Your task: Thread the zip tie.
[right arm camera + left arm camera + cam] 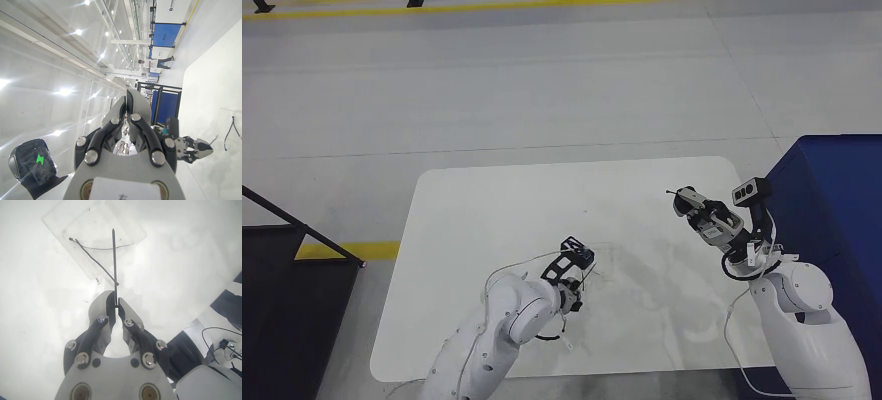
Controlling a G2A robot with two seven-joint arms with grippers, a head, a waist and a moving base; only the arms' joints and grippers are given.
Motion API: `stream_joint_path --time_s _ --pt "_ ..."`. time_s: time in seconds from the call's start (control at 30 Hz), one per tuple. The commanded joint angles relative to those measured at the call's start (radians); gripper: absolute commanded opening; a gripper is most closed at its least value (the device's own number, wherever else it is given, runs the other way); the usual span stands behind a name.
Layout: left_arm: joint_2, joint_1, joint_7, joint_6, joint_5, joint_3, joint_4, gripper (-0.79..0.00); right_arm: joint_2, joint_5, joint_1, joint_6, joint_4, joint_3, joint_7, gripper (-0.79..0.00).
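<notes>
**Inspector:** The left gripper (116,300) had its fingers closed on one end of the zip tie (114,262). It was above the tray (128,224), near the middle of the table (492,220). The pointed tail stood free, aimed away.

**Assessor:** And the right gripper (126,98)?

**Inspector:** It stood high at the right, fingers pressed together, with a thin dark strip sticking out from their tips. The inspector judged it should stay shut on the strip it already held.
</notes>
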Motion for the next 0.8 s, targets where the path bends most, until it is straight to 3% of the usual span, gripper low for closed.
stream_joint_path --time_s 0.0,0.27,0.33,0.5,0.63,0.77 --pt "0.008 0.035 0.020 -0.018 0.008 -0.028 -0.067 -0.785 0.000 0.000 0.000 0.000 0.000 0.000 0.000 -0.785" --pt "0.008 0.041 0.051 -0.012 0.009 -0.028 -0.052 -0.785 0.003 -0.036 0.001 0.009 -0.016 0.004 0.009 -0.785" --pt "0.010 0.032 0.081 0.023 0.178 0.012 -0.081 -0.785 0.010 -0.080 0.002 0.024 -0.027 0.030 0.052 -0.785" --pt "-0.003 0.053 0.022 0.238 0.819 0.229 -0.195 -0.785 0.031 -0.221 -0.021 0.010 -0.042 0.103 0.163 -0.785" --pt "-0.033 0.028 -0.077 0.269 1.019 0.335 -0.196 -0.785 0.038 -0.270 -0.029 -0.053 -0.042 0.138 0.191 -0.785" --pt "-0.036 0.024 -0.081 0.272 1.028 0.341 -0.193 -0.785 0.038 -0.270 -0.029 -0.053 -0.042 0.138 0.191 -0.785"
